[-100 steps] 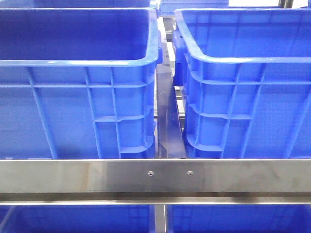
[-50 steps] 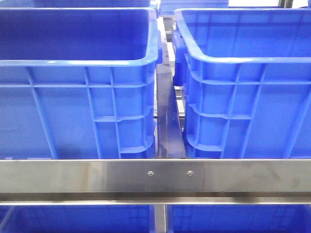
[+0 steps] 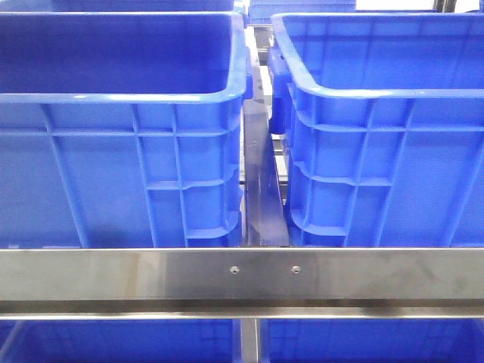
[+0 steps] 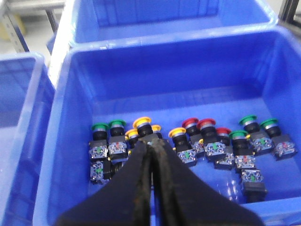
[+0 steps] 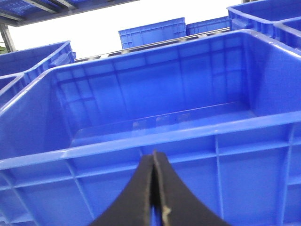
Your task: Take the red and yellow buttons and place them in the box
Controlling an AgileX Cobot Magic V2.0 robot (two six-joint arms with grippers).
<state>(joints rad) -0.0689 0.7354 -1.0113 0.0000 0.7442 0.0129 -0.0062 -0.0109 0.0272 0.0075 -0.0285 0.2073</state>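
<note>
In the left wrist view, several push buttons lie in a row on the floor of a blue crate [image 4: 61, 155]. Some have red caps [image 4: 206, 124] and some yellow caps [image 4: 142, 122]. My left gripper [image 4: 151, 142] is shut and empty. It hangs above this crate, its tips over the black body of a yellow button. My right gripper [image 5: 154, 157] is shut and empty in front of the ribbed outer wall of a blue crate [image 5: 141, 140], just below its rim. In the front view the box [image 3: 378, 94] stands on the right. No gripper shows there.
Green-capped buttons [image 4: 99, 127] lie among the red and yellow ones. A twin blue crate [image 3: 121, 97] with a darker inside stands on the left, a narrow gap between the two. A steel rail [image 3: 242, 276] crosses the front. More blue crates [image 4: 178, 19] stand behind.
</note>
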